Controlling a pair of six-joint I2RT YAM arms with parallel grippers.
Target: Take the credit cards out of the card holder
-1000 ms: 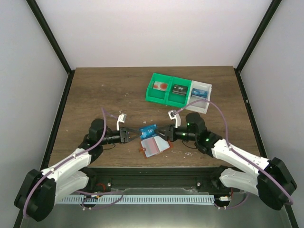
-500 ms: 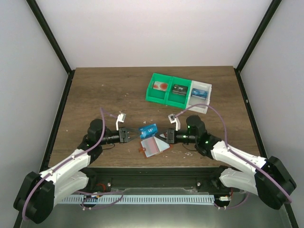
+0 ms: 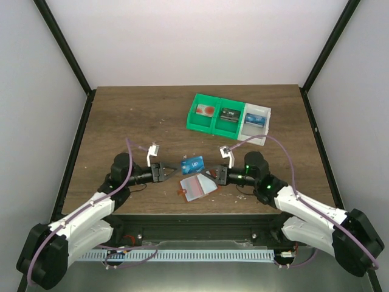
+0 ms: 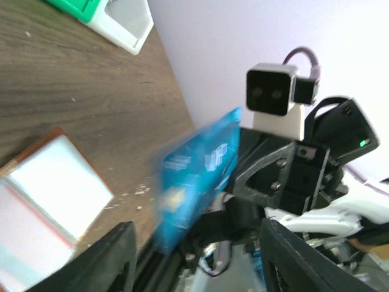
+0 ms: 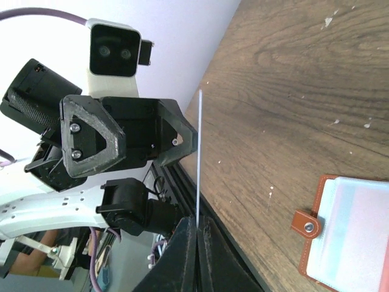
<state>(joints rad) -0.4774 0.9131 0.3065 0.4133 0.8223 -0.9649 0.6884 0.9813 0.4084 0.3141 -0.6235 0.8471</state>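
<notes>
A blue credit card (image 3: 192, 163) hangs above the table between the two grippers. My right gripper (image 3: 211, 173) is shut on its right end; in the right wrist view the card (image 5: 199, 152) shows edge-on, pinched at the gripper (image 5: 197, 222). My left gripper (image 3: 164, 173) stands open just left of the card, touching nothing. In the left wrist view the blurred blue card (image 4: 194, 176) hangs beyond that open gripper (image 4: 200, 258). The reddish-brown card holder (image 3: 196, 187) lies open on the table below, pale pockets up (image 4: 51, 182) (image 5: 349, 234).
At the back right stands a green bin (image 3: 214, 123) beside a white bin (image 3: 256, 135). Their compartments hold a white card with a red mark (image 3: 206, 110), a dark card (image 3: 229, 114) and a blue card (image 3: 256, 118). Small crumbs dot the wood.
My left gripper has opened and let go of the blue card. My right gripper has shut on the card's other end, and the right arm has drawn back a little.
</notes>
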